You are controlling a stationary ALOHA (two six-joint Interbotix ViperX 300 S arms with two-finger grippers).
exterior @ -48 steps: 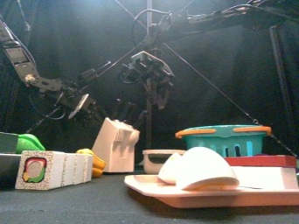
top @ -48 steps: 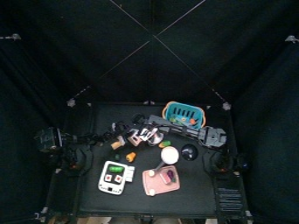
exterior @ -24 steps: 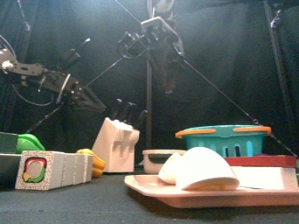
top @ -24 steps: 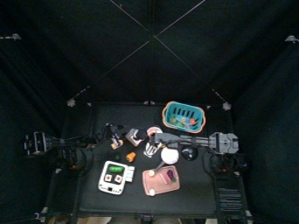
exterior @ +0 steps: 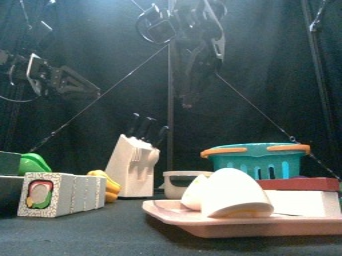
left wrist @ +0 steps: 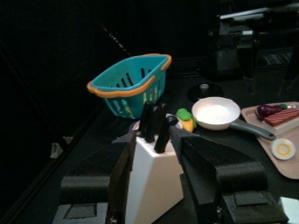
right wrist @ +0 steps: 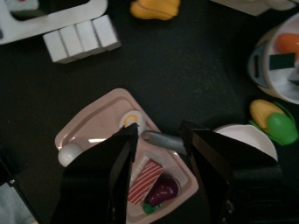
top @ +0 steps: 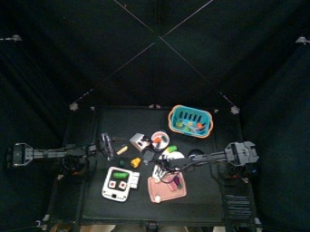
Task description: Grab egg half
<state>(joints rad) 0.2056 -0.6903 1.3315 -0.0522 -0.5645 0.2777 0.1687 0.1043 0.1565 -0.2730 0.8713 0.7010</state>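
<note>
The egg half is a smooth white dome on the pink board, close to the front view camera. It also shows at the board's edge in the right wrist view as the egg half. My right gripper hangs open above the board, with a grey pan handle showing between its jaws and the egg half off to one side. From above, the right gripper is at the board's back edge. My left gripper is open and holds nothing, facing the white knife block.
A teal basket stands at the back. A white pan lies behind the board. Left of the board lies a white gadget. A yellow-green toy lies near the pan, and striped and purple toy food on the board.
My left arm has drawn back to the left, away from the table's middle. My right gripper has come forward from near the basket to over the pan and board.
</note>
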